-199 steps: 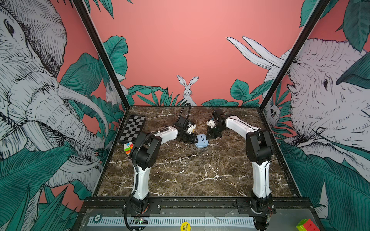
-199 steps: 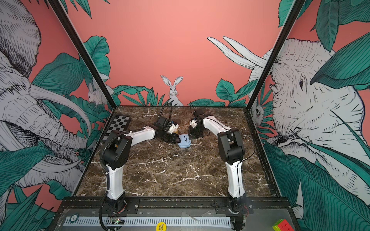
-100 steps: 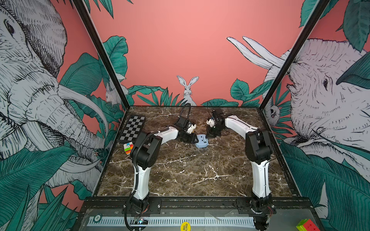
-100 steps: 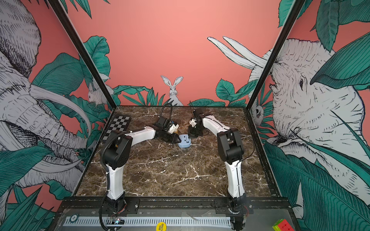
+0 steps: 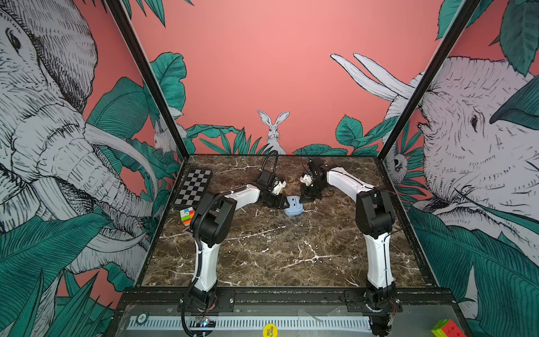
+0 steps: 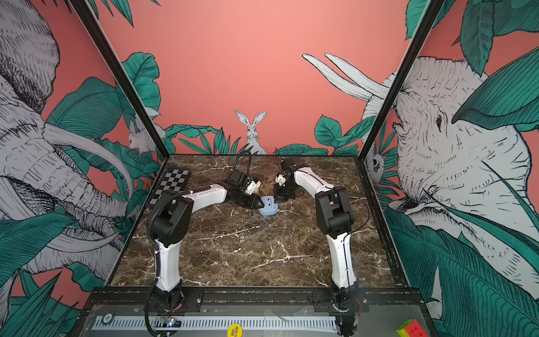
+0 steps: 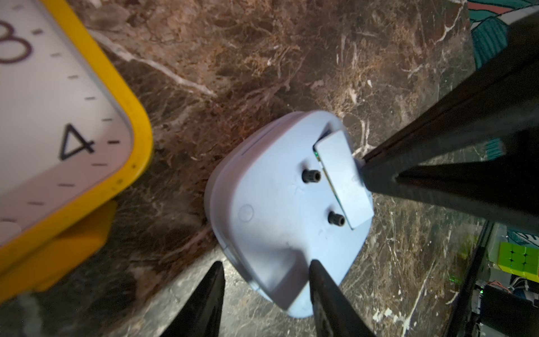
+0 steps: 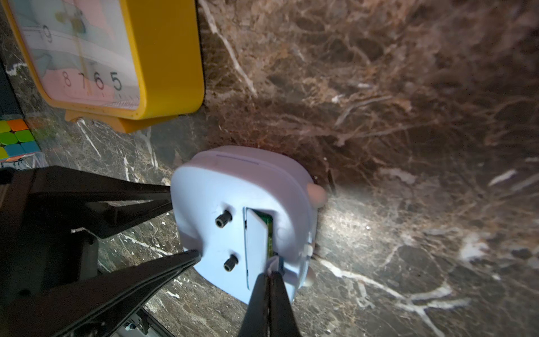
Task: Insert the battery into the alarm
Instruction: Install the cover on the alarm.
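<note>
Centre-rear of marble table (image 5: 277, 256): item list, w/ changes vs. 1 s ago.

1. Alarm (image 5: 293, 205), pale blue. Lies face down, back up, between the two arms. Same spot as 1 s ago in both top views.
2. Lid (image 8: 256, 242) of batt. slot, on alarm's back. One long side lifted, not flush. Two black knobs (image 7: 311, 176) just beside it.
3. Battery: green sliver (image 8: 269, 230) shows under lifted lid; cannot tell if that is the batt.
4. Left gripper (image 7: 264, 264): fingers part-spread, clamped on alarm's lower edge, a tip touching each side. Pose unchanged.
5. Right gripper (image 8: 272, 267): fingers pressed together, nothing clearly between them; tips touch the end of lid at slot. Tip position same as before; elbow perhaps a touch nearer centre, hard to tell.
6. Yellow clock (image 8: 163, 58): near alarm, apart from it; white face w/ numerals; seen in wrist views.
7. Cube (image 5: 187, 216), multicolour: left edge of table, by checkerboard (image 5: 194, 188). Both unmoved.
8. Second cube (image 5: 444, 328): front right, off the marble. Unmoved.
</note>
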Controlling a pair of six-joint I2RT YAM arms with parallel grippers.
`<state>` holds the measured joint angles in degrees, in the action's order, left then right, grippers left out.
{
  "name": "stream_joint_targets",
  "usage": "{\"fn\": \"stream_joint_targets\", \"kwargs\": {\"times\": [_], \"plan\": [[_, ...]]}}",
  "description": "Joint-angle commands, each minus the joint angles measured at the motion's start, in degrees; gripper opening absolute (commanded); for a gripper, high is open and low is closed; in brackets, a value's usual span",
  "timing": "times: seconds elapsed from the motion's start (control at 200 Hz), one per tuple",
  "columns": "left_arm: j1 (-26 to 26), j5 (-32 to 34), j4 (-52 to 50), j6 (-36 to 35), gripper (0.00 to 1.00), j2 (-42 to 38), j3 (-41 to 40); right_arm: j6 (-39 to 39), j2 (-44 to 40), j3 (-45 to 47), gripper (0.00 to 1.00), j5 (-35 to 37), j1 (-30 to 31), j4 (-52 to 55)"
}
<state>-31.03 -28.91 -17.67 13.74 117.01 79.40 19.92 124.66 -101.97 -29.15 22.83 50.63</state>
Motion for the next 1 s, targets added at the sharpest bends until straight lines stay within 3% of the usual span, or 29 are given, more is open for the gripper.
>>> {"fn": "stream_joint_targets", "kwargs": {"times": [0.0, 0.52, 0.635, 0.995], "plan": [[0.0, 0.4, -1.6, -0.2, 0.49, 0.6, 0.4, -0.5, 1.4, -1.4, 0.0, -1.0, 0.0, 2.7], [0.0, -0.1, -1.0, 0.0, 0.48, 1.1, 0.6, 0.9, 2.0, -1.1, 0.0, -1.2, 0.4, 0.6], [0.0, -0.1, -1.1, -0.1, 0.48, 0.8, 0.5, 1.3, 0.3, 0.7, 0.16, 1.3, 0.3, -0.4], [0.0, 0.1, -1.6, -0.4, 0.49, -0.1, 0.1, 0.2, -3.7, 2.8, 0.31, 5.9, 0.4, -3.6]]}}
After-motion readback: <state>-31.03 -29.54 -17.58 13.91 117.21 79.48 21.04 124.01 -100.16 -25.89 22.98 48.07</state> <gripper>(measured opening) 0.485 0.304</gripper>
